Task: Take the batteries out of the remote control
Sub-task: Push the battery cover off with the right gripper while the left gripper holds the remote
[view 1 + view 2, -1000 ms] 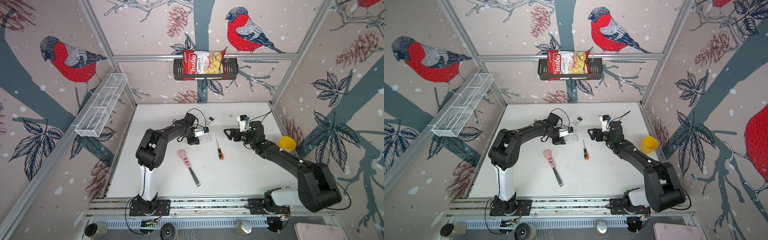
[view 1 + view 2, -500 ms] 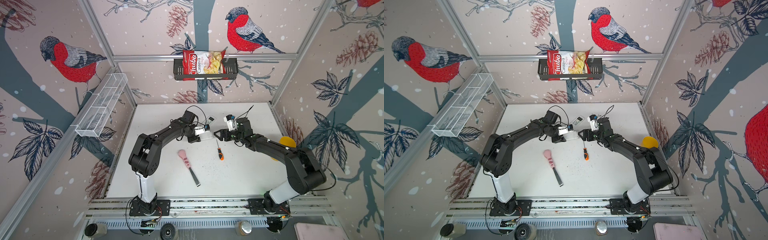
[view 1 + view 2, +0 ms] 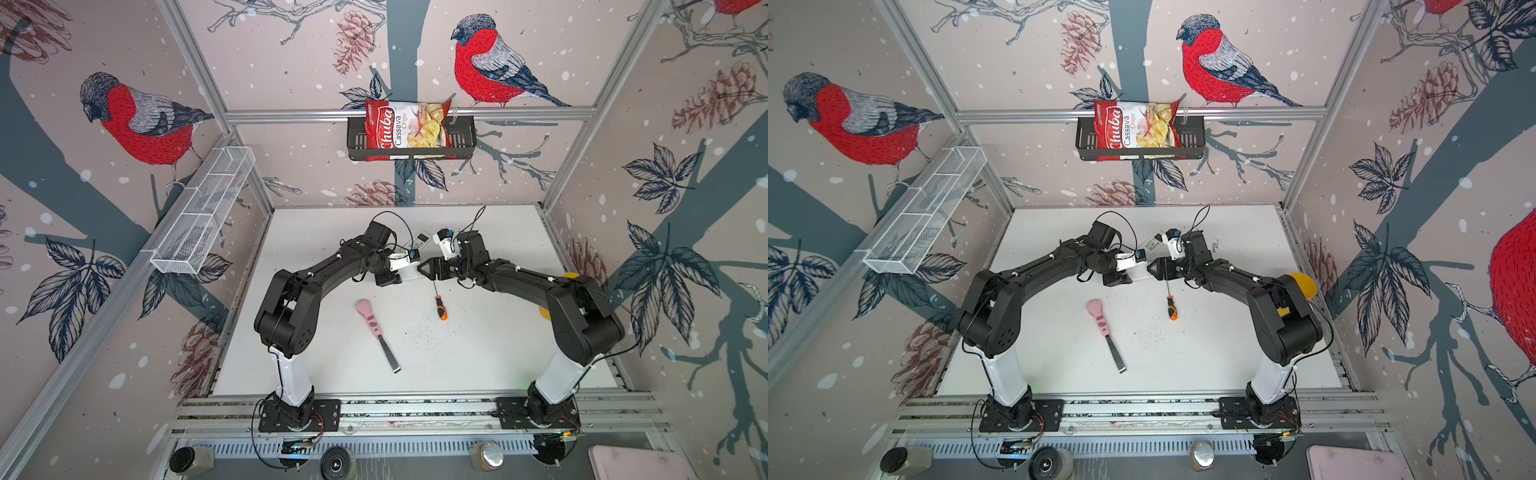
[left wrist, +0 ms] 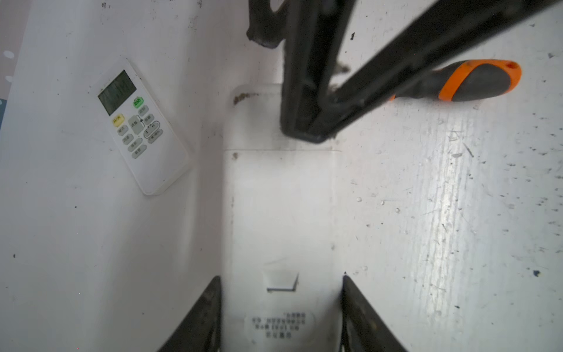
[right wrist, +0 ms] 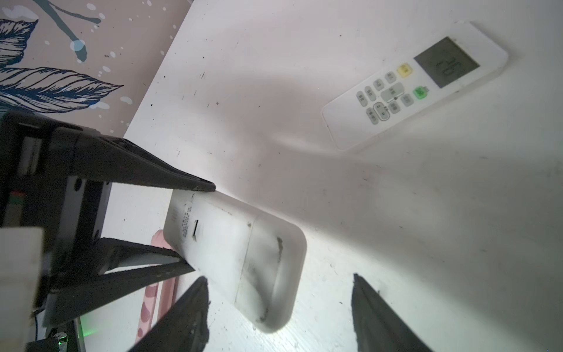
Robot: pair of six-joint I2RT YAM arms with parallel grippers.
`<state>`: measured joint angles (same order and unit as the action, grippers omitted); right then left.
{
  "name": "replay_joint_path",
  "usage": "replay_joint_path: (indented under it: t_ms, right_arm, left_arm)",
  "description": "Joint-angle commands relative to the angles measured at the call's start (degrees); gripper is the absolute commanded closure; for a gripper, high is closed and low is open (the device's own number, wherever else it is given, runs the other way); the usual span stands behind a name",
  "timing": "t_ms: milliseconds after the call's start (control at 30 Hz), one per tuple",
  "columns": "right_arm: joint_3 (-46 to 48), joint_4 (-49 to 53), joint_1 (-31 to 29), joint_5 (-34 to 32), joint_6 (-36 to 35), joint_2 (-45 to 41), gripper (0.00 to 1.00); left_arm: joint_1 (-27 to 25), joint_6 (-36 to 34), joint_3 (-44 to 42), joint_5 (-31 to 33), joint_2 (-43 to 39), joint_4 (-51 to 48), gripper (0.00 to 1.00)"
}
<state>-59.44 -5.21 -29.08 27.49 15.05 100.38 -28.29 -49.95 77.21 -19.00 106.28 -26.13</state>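
A white remote control [image 4: 281, 213] is held back-up above the table, its cover in place, and my left gripper [image 4: 281, 277] is shut on its sides. The same remote control [image 5: 231, 243] reaches with its rounded far end between the fingers of my right gripper [image 5: 278, 277], which is open, with a gap on one side. In both top views the left gripper [image 3: 395, 272] [image 3: 1125, 274] and right gripper [image 3: 423, 266] [image 3: 1152, 268] meet at mid-table over it. The batteries are hidden.
A second white remote [image 3: 420, 240] [image 4: 140, 128] [image 5: 411, 85] lies face-up just behind. An orange-and-black screwdriver [image 3: 439, 305] [image 4: 475, 80] and a pink-handled blade [image 3: 374, 328] lie nearer the front. A yellow cup [image 3: 1304, 284] stands at the right, behind the right arm.
My right arm has swung left across the table until its open fingers straddle the remote control's far end, and they have narrowed a little. The left gripper has kept its hold and lifted the remote control.
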Motion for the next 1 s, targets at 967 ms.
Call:
replay_joint_path:
  t_ms: [967]
  right_arm:
    - [-3.50, 1.26, -0.88, 1.79, -1.07, 4.32, 0.64]
  left_arm:
    - [0.33, 1.03, 0.08, -0.77, -0.66, 1.61, 0.68]
